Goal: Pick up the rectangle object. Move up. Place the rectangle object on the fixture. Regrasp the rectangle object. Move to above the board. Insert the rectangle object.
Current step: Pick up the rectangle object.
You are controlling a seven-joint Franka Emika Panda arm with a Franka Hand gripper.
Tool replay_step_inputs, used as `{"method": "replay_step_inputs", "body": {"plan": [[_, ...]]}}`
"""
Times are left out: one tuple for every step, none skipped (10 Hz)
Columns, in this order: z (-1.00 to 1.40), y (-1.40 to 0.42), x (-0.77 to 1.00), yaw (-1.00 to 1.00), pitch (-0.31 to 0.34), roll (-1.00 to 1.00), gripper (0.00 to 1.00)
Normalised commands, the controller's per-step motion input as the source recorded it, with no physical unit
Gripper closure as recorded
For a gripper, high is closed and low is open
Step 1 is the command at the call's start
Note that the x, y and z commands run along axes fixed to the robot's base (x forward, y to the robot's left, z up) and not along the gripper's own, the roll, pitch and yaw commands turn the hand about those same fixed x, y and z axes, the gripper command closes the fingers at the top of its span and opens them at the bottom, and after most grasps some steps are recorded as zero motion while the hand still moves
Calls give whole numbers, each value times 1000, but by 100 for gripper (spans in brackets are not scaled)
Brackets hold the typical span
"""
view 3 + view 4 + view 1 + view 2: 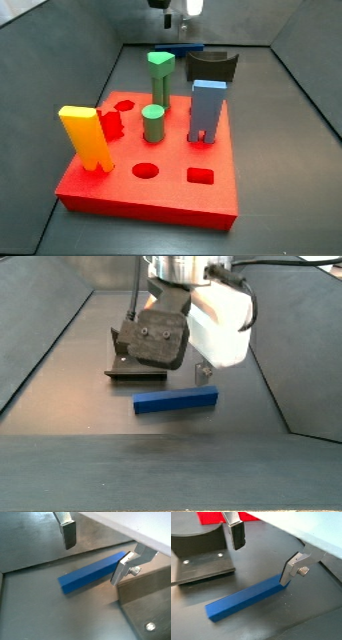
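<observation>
Lying flat on the grey floor is one dark-blue bar [175,401] — just beside the one black fixture [138,364], apart from the one red board [154,180]. No writing is readable. The gripper [264,551] hangs over the bar, fingers [68,534] spread wide, holding nothing — both fingers still well above it.

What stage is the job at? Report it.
Nothing is done yet: the rectangle object lies flat on the floor. In hand: the gripper hangs open over it, fingers still above it, not touching. Left: the pickup, placing on the fixture, the regrasp, and insertion into the board.
</observation>
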Motion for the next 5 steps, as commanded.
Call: {"method": "replay_step_inputs", "body": {"plan": [[-291,149,-291,-314,-10,-434,0],[-340,189,-294,-237,0,-424,0],[-426,51,-303,-11,0,-377,0],[-431,37,-240,0,0,-371,0],[-534,0,-51,-34,0,-300,0]]}}
